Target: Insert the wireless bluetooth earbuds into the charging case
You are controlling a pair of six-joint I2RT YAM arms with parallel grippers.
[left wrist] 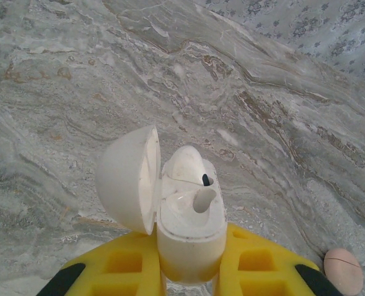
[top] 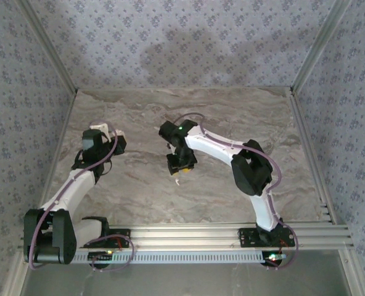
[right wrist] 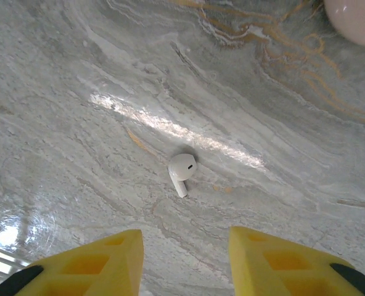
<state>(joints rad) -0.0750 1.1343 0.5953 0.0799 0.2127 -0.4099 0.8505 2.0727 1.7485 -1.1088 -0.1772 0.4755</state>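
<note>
The white charging case [left wrist: 188,231] is pinched between the yellow fingers of my left gripper [left wrist: 192,268], which is shut on it. Its lid [left wrist: 130,179] hangs open to the left. One white earbud [left wrist: 185,161] sits in the far slot, and the near slot [left wrist: 202,200] is empty. In the top view the left gripper [top: 103,140] holds the case [top: 106,131] above the table's left side. A second white earbud [right wrist: 182,171] lies on the marble, stem toward me, just ahead of my right gripper [right wrist: 185,262]. That gripper [top: 181,166] is open with nothing between its fingers.
A round pink puck [left wrist: 343,271] lies on the table to the right of the left gripper. The same rounded pink piece [right wrist: 355,18] sits at the far right in the right wrist view. Patterned walls and metal rails [top: 309,154] enclose the marble table [top: 232,117].
</note>
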